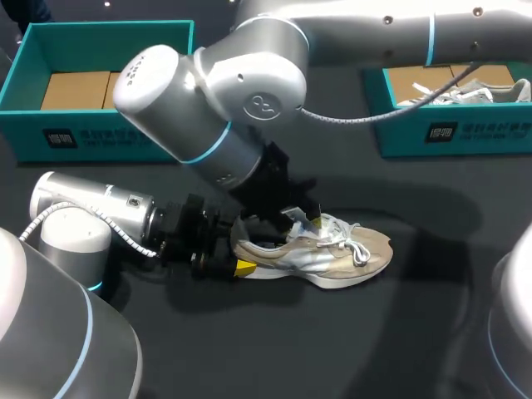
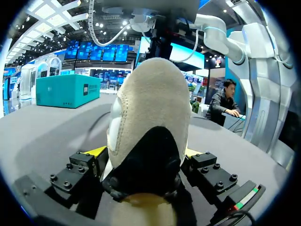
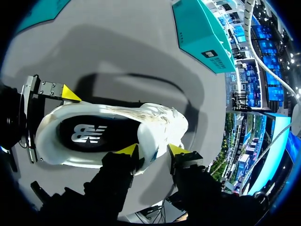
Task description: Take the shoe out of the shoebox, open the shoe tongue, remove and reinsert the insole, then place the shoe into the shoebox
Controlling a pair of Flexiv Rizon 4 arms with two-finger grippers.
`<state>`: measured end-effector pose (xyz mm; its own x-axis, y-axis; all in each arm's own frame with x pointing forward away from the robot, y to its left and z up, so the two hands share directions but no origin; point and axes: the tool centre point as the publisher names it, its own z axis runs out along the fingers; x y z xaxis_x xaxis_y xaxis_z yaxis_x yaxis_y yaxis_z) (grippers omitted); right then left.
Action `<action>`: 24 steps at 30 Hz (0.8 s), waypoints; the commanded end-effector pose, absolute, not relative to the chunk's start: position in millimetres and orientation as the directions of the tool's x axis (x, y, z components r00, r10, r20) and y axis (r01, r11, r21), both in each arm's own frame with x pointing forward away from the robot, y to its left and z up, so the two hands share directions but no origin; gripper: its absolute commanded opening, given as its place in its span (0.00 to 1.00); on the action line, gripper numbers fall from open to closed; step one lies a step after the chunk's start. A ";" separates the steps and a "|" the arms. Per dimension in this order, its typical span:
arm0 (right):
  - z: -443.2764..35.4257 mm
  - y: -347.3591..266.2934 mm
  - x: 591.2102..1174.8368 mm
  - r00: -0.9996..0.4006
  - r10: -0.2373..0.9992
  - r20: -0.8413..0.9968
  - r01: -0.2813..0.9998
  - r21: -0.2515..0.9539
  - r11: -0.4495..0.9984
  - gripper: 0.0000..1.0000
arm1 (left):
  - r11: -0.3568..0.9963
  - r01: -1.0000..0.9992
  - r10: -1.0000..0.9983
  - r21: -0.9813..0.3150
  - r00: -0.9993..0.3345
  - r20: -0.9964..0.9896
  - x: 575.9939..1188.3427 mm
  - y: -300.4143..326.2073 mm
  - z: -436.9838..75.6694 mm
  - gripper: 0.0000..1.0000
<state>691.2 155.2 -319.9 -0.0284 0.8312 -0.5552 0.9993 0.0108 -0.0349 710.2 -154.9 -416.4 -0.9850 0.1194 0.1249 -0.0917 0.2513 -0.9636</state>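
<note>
Left claw (image 2: 143,151): clenched on the heel of the shoe (image 1: 332,253), one yellow tip pressed to each side of it.
Right claw (image 3: 151,150): hangs over the shoe's opening at the tongue end, against a white edge of the upper; whether it grips cannot be told.
Shoe on the worktop (image 1: 374,349): one, beige and white, upright on its sole, toe towards the robot's right.
Insole (image 3: 89,133): one, dark with a white mark, lying inside the shoe.
Shoeboxes: two, teal, open, at the far side. The left shoebox (image 1: 108,137) shows brown card; the right shoebox (image 1: 465,133) holds a second shoe (image 1: 478,91).
</note>
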 end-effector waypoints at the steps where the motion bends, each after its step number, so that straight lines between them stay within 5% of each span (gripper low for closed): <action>1: -317.1 149.9 687.3 0.494 0.727 -0.478 0.869 0.247 -0.428 0.26 | 0.252 -0.092 0.117 -0.963 -0.985 0.124 712.2 -157.5 -421.0 0.00; 5: -312.8 146.0 688.0 0.469 0.748 -0.469 0.882 0.213 -0.420 0.00 | 0.252 -0.092 0.117 -0.963 -0.985 0.124 712.2 -157.5 -421.0 0.00; 24: -302.2 96.5 693.6 0.298 0.894 -0.334 0.952 0.039 -0.303 0.00 | 0.252 -0.092 0.117 -0.963 -0.985 0.124 712.2 -157.5 -421.0 0.00</action>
<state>697.2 108.9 -301.3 0.1183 0.8862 -0.4481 0.9887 -0.1471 -0.0299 710.2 -155.0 -416.4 -0.9850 0.1192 0.1249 -0.0917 0.2513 -0.9635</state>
